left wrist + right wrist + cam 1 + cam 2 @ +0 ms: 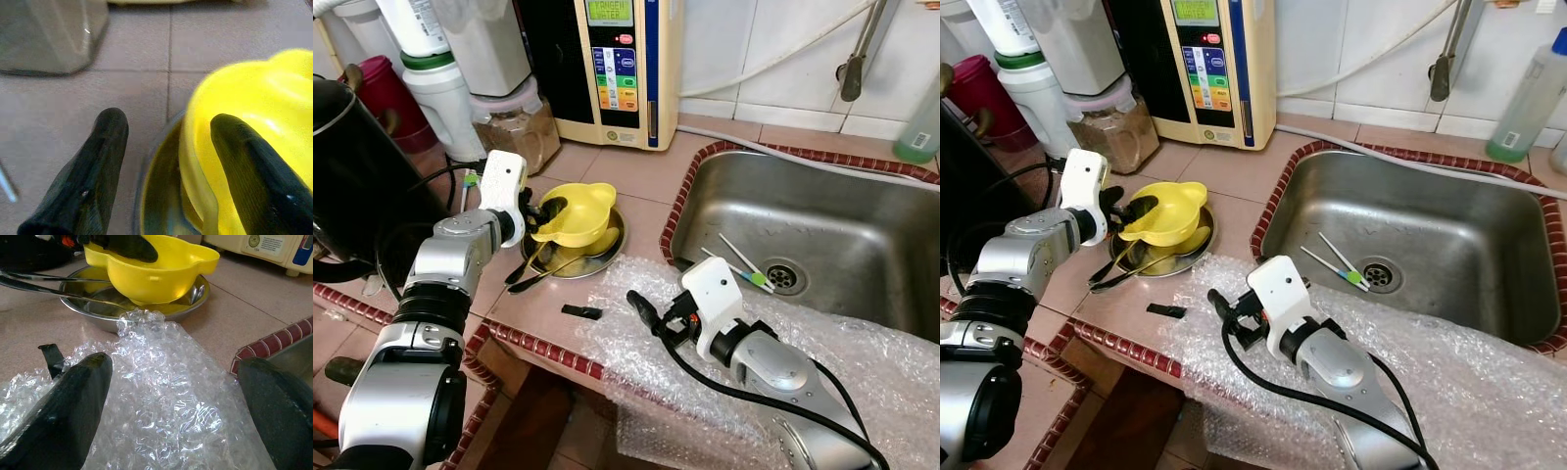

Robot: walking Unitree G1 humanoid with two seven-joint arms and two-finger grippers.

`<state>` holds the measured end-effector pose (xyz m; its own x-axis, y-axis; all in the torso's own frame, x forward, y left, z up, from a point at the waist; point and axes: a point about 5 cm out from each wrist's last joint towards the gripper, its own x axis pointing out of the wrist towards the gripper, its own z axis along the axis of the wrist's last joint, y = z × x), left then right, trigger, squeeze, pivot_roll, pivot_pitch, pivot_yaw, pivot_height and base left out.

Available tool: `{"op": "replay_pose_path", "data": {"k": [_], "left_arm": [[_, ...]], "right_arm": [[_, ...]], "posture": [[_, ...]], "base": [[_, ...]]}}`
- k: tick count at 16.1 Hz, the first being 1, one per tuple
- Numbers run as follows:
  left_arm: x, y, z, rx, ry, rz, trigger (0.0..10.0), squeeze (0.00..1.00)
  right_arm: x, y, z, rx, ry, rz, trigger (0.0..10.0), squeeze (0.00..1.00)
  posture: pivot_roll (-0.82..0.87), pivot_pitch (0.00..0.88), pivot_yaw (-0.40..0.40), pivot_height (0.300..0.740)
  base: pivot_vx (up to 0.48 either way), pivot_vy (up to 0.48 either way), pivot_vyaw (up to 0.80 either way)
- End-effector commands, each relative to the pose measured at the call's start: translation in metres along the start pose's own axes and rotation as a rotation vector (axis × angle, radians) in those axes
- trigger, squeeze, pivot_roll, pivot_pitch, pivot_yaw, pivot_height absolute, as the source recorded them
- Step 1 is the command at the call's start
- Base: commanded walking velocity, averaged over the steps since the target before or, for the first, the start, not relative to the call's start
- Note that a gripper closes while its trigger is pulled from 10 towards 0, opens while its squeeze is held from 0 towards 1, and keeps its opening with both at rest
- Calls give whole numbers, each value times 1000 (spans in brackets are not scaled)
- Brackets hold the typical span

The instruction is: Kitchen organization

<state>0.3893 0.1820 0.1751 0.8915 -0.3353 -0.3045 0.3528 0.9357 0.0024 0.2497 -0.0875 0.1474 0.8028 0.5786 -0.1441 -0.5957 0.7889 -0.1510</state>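
Your left gripper [546,210] is at the yellow bowl [576,213], fingers spread over its near rim: one finger [254,166] sits inside the bowl, the other [93,166] outside over the tile. It straddles the rim but is not clenched on it. The yellow bowl rests in a steel dish [603,253] on the counter [626,176], tilted a bit, with dark-handled utensils [533,276] leaning out of the dish toward the counter's front edge.

Your right gripper [646,311] lies low over the bubble wrap [166,406], released, fingers wide apart with nothing between them but wrap. It points at the dish; the wrap's crumpled tip reaches just up to the dish's rim.

The wrap runs along the front edge of the counter and hangs over it, covering the red tile border [524,341] in front of the sink [822,225]. A small black scrap [581,311] lies on the tile just beside the wrap's left end.

Open tile is behind the dish, toward the water unit [607,69], and between the dish and the sink's raised red rim. To the left it's crowded: a jar [514,127], a white filter canister [445,88] and a black appliance [352,176] sit near your left arm. Two thin sticks [742,264] lie in the sink by the drain [783,276].
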Motion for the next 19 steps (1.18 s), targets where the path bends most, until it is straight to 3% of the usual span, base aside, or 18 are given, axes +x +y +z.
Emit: {"op": "replay_pose_path", "data": {"k": [1, 19], "left_arm": [[-1, 3, 2, 1, 3, -7, 0, 0], [-6, 9, -8, 17, 17, -11, 0, 0]], "right_arm": [[-1, 2, 5, -4, -25, 11, 10000, 0], [5, -2, 4, -4, -30, -19, 10000, 0]], "posture": [[-13, 95, 157, 740], [9, 87, 163, 740]], "base": [[0, 0, 0], [0, 0, 0]]}}
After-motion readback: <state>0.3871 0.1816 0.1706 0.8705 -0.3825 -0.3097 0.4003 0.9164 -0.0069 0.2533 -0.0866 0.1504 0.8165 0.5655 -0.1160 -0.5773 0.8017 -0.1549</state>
